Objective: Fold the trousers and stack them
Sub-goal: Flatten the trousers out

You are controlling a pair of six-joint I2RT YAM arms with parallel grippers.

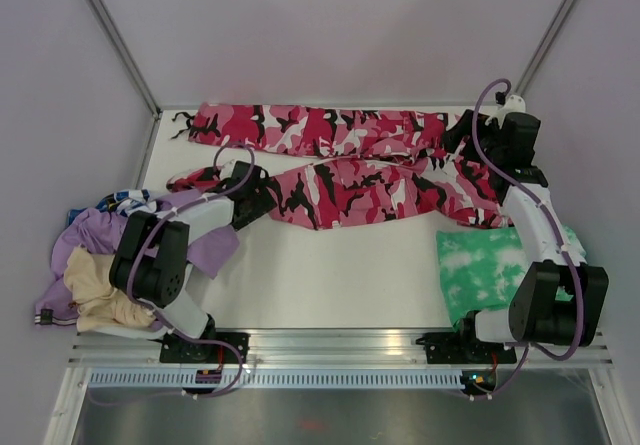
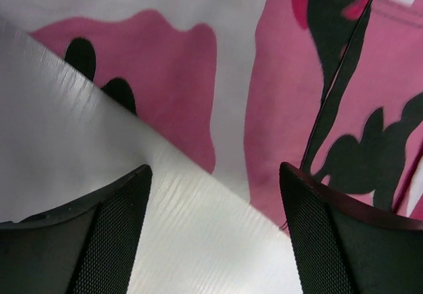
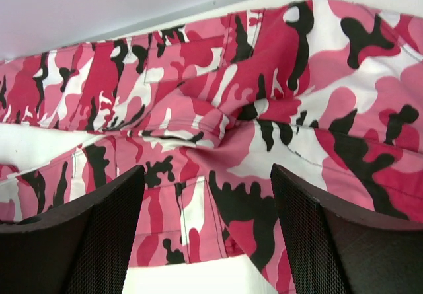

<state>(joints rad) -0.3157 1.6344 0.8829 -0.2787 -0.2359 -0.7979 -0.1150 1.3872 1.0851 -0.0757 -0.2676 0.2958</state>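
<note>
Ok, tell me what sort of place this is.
Most likely a robotics lab cell for garment folding: a left arm and a right arm bolted at a white table, plain walls on metal framing, and camouflage trousers spread beside a pile of other clothes.

Two robot arms, the left arm (image 1: 165,255) and the right arm (image 1: 545,250), are each built from chunky black joint housings linked by smooth white segments. A thin lilac cable (image 1: 488,125) runs in loops along each arm. Each black base (image 1: 205,348) sits bolted to a silver rail at the table's near edge. Up close, the left gripper (image 2: 215,168) and right gripper (image 3: 206,168) have broad, curved black fingers (image 2: 112,234) with finely dimpled, mesh-like inner faces.
</note>
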